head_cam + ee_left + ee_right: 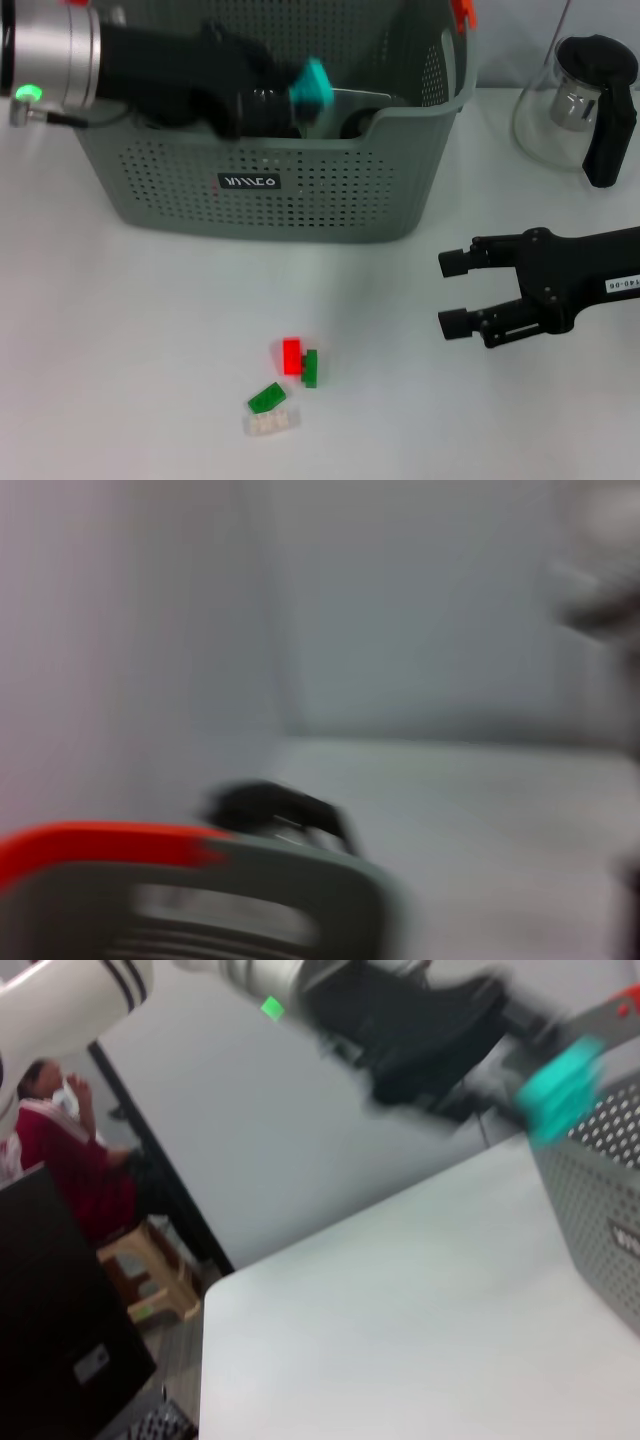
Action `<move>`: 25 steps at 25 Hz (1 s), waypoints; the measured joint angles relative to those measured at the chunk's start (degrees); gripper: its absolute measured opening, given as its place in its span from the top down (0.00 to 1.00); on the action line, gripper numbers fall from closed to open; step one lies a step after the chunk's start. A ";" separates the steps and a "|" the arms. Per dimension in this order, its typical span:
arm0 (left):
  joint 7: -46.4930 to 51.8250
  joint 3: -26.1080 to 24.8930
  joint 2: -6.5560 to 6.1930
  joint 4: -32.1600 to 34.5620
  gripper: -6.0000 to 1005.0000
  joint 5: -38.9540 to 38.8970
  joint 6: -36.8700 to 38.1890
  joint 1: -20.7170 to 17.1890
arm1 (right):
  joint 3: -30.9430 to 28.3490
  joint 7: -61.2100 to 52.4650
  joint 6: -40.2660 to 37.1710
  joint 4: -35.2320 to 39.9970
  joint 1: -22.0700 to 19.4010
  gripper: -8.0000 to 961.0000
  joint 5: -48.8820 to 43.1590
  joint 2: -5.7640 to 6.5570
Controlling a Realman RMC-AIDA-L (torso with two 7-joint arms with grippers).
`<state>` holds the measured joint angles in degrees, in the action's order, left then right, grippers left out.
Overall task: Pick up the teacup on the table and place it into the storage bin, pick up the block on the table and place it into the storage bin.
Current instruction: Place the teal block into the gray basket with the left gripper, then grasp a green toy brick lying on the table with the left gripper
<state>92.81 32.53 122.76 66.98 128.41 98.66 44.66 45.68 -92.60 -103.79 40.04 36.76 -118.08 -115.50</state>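
The grey-green storage bin [300, 200] stands at the back of the table, and its rim with an orange clip [100, 845] fills the near part of the left wrist view. My left gripper [290, 100] reaches over the bin's opening, shut on a teal teacup [314, 84]; the teacup [563, 1090] also shows in the right wrist view. Small blocks lie in front of the bin: a red block [292, 356], a green one [310, 368] against it, another green one [267, 398] and a pale one [272, 424]. My right gripper [452, 293] hovers open to their right, holding nothing.
A glass kettle with a black handle [585, 105] stands at the back right, beside the bin. White table surface [120, 350] stretches to the left of the blocks. A person in red [60, 1150] sits beyond the table's edge.
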 joint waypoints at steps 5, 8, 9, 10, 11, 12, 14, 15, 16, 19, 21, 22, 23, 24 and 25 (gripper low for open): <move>6.23 0.65 -1.70 -8.43 0.61 -2.09 -15.38 2.12 | 0.35 0.32 0.02 0.09 1.74 0.02 -2.73 0.16; 10.35 2.84 -3.18 -13.05 0.61 -1.57 -22.42 3.54 | 0.77 0.31 0.00 0.12 2.45 0.02 -3.05 0.25; 11.56 3.81 -3.49 -13.88 0.61 -1.29 -24.25 3.63 | 0.87 0.31 -0.07 0.12 2.55 0.02 -3.07 0.25; 12.86 4.90 -3.68 -14.52 0.60 -1.17 -26.76 3.59 | 0.94 0.30 -0.12 0.12 2.65 0.02 -3.07 0.26; 13.60 5.43 -3.77 -14.83 0.60 -1.16 -28.46 3.47 | 0.98 0.30 -0.16 0.13 2.69 0.02 -3.09 0.27; 14.12 5.73 -3.73 -14.97 0.59 -1.23 -30.32 3.28 | 1.00 0.30 -0.16 0.13 2.70 0.02 -3.09 0.26; 14.61 5.90 -3.57 -15.13 0.59 -1.47 -33.01 2.91 | 1.01 0.31 -0.18 0.13 2.68 0.02 -3.11 0.13; 14.77 5.93 -3.50 -15.18 0.58 -1.39 -33.77 2.83 | 1.01 0.31 -0.17 0.13 2.62 0.02 -3.11 0.03; 14.83 6.06 -3.47 -15.24 0.58 -1.21 -34.25 2.77 | 1.01 0.31 -0.17 0.13 2.55 0.02 -3.12 -0.03; 14.84 6.92 -3.45 -15.12 0.57 -0.88 -35.17 2.33 | 1.01 0.31 -0.10 0.13 2.42 0.02 -3.12 -0.13; 14.90 7.45 -3.46 -13.97 0.51 -0.92 -35.11 1.53 | 1.00 0.31 -0.04 0.13 2.31 0.02 -3.12 -0.13; 14.98 7.44 -3.46 -13.11 0.47 -1.11 -34.73 1.10 | 1.00 0.32 -0.03 0.13 2.24 0.02 -3.12 -0.14; 14.99 7.36 -3.43 -11.99 0.42 -1.56 -33.44 0.47 | 0.98 0.31 0.00 0.13 2.16 0.02 -3.12 -0.14; 14.95 7.30 -3.39 -10.74 0.37 -2.04 -32.02 -0.21 | 0.94 0.31 0.03 0.12 2.11 0.02 -3.13 -0.14; 14.79 7.27 -3.35 -9.60 0.32 -2.60 -30.12 -0.84 | 0.82 0.31 0.11 0.07 2.03 0.02 -3.13 -0.10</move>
<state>107.60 39.79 119.41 57.38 125.81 68.53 43.82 46.51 -92.29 -103.68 40.10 38.79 -121.21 -115.60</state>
